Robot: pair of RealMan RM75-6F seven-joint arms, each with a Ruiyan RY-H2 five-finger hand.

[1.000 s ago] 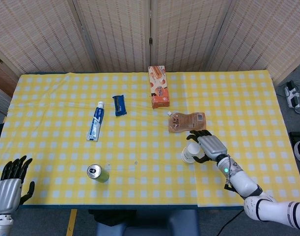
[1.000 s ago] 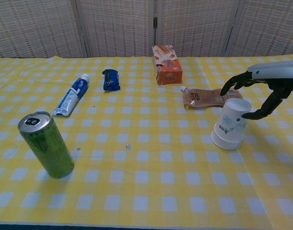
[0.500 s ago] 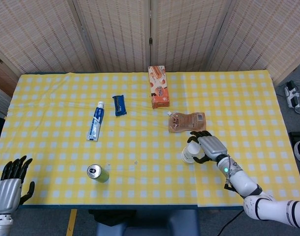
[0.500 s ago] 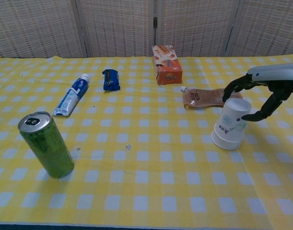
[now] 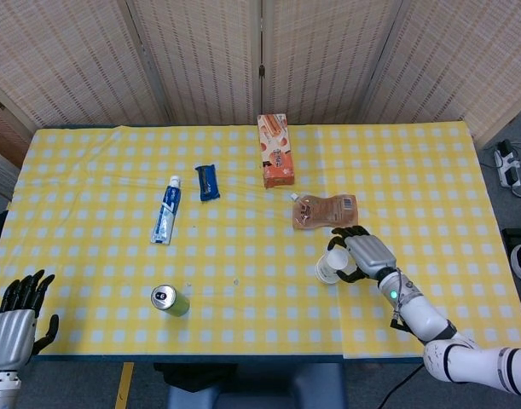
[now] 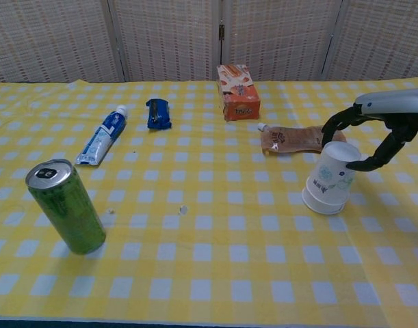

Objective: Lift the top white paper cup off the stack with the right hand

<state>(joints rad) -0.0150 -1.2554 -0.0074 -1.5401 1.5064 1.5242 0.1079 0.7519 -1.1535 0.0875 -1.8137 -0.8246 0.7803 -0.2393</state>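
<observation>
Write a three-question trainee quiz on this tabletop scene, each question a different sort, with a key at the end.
1. True or false: the right hand has its fingers around the top of the cup stack.
2. Multiple choice: what lies just behind the cups? A) toothpaste tube B) brown pouch C) green can
3. Fill in: the left hand is at the table's near ___ corner, holding nothing.

Key:
1. True; the fingers arch over the upturned, tilted stack, but whether they touch it is unclear.
2. B, the brown pouch. The toothpaste tube and green can are far to the left.
3. Left.
</observation>
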